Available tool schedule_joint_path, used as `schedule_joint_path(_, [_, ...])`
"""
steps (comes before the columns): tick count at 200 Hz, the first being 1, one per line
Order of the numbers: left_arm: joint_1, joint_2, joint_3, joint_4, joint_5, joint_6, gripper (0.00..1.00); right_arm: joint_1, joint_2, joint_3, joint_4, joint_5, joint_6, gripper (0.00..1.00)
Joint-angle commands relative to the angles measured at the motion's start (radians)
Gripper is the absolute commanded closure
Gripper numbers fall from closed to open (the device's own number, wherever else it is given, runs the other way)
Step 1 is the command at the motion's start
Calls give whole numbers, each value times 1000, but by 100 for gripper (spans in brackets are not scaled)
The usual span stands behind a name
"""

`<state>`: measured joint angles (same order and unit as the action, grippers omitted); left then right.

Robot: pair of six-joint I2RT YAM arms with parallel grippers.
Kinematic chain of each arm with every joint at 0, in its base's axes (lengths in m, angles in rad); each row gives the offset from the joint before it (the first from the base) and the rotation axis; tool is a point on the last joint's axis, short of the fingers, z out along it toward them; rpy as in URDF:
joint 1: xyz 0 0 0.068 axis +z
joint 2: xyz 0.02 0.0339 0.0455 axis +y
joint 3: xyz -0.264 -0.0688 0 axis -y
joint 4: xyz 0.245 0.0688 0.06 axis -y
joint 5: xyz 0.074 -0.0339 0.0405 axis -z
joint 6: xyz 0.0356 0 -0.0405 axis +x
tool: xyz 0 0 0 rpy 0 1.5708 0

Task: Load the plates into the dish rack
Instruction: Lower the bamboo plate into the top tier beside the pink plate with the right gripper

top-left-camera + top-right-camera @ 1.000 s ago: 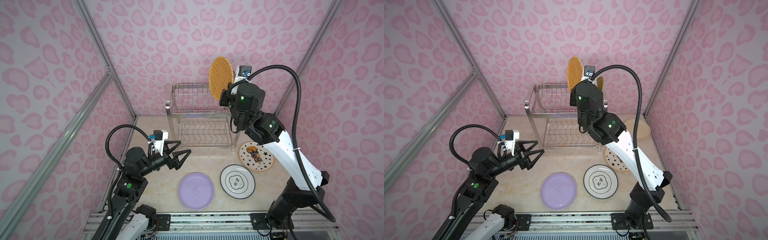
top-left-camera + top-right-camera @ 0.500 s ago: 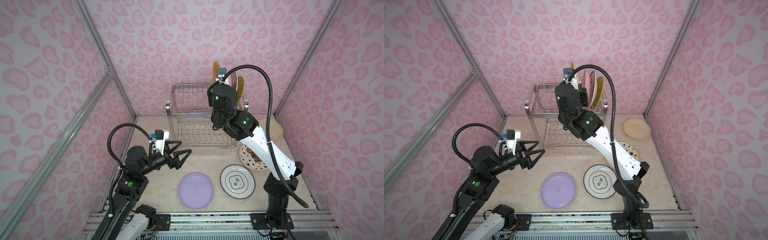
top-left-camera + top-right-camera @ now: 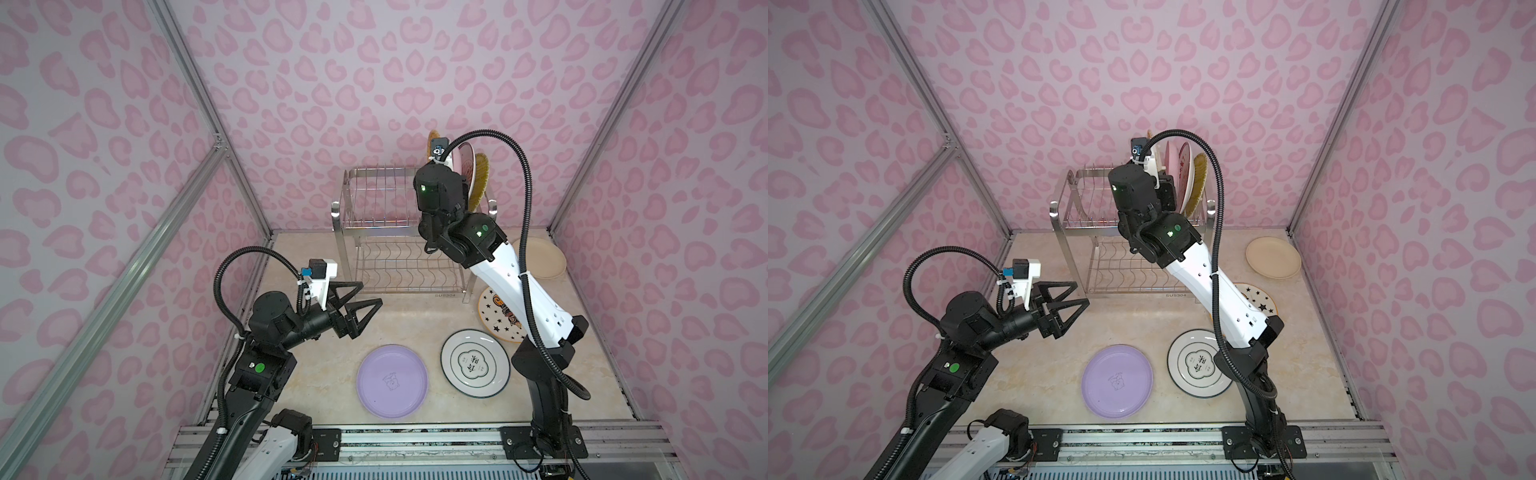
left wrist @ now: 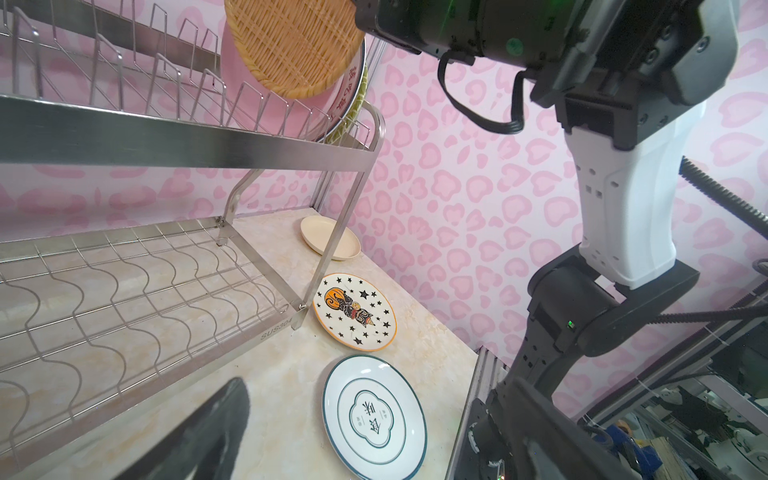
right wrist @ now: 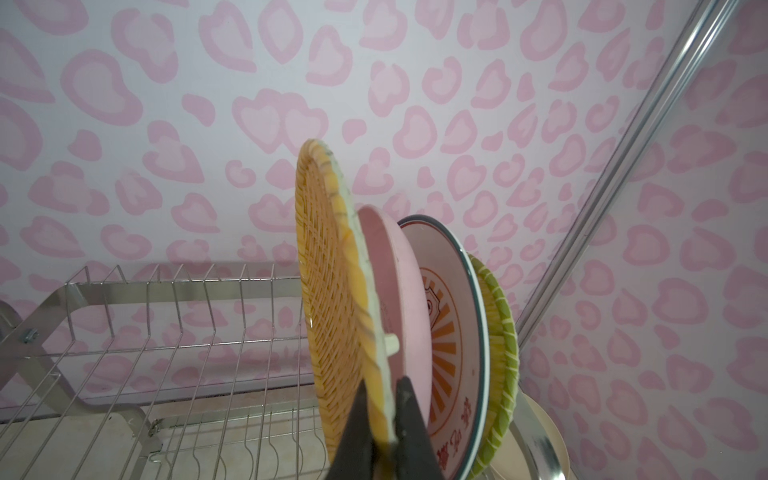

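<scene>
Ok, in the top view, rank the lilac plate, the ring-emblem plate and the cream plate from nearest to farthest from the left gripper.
Measured from the open left gripper in a top view:
1. The lilac plate, front centre of the table.
2. The ring-emblem plate, just right of the lilac one.
3. The cream plate, back right corner.

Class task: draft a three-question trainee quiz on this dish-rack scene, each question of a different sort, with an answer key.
1. True or false: the left gripper holds a plate.
2. Which plate is the right gripper shut on at the dish rack's upper tier? A) pink plate B) orange woven-look plate C) yellow striped plate
3. How many plates lie flat on the table?

Key: 1) False: its jaws stand open and empty. 2) B. 3) Four: lilac plate, emblem plate, star plate, cream plate.
</scene>
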<state>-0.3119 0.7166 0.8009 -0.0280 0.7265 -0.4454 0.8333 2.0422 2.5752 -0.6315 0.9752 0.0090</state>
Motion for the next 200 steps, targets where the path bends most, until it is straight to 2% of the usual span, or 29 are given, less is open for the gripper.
schedule_joint_path(1, [3,3,7,45,17,-4,2,-11,16,4,-8,-22,53,100])
schedule_joint_path(133, [22,3,6,62,39,-24,2,-45,82,35,-34,-8,117,100])
schedule_joint_path(200, [23,-3,4,67,43,-27,2,-69,92,39,-83,-27,207,100])
